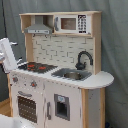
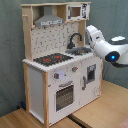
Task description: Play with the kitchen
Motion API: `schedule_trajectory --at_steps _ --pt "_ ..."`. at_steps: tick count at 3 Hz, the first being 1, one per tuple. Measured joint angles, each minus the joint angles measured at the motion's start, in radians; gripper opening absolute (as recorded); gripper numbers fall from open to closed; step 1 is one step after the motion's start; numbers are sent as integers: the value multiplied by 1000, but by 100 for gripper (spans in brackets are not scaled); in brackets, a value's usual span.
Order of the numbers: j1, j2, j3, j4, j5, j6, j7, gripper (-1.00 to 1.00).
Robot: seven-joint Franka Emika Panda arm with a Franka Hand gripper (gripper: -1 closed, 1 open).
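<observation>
Looking over the scene from my station, I see the tall toy kitchen of white panels and pale wood (image 1: 60,75) filling the middle of both exterior views, standing on a wooden floor before a grey curtain. My white robot arm (image 2: 107,47) comes in from the second exterior view's right, above the worktop at the sink end; in the first exterior view it shows at the left edge beside the hob. The gripper is apart.

Going down in size: the grey extractor hood (image 1: 39,27) and small white microwave (image 1: 72,23) sit on top, the white oven door (image 2: 64,95) with its dark window is shut below, then the black hob with red rings (image 1: 35,66), the grey sink (image 1: 72,75), the curved black tap (image 1: 83,59), and the round knobs (image 2: 65,74).

I judge the play barely begun: every door appears closed, and the arm seems near the kitchen rather than touching it.

No brand, label or writing is legible to me.
</observation>
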Motion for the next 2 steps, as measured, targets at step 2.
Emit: schedule_trajectory --at_steps 2 --pt "-105 24 2 75 179 -9 0 100"
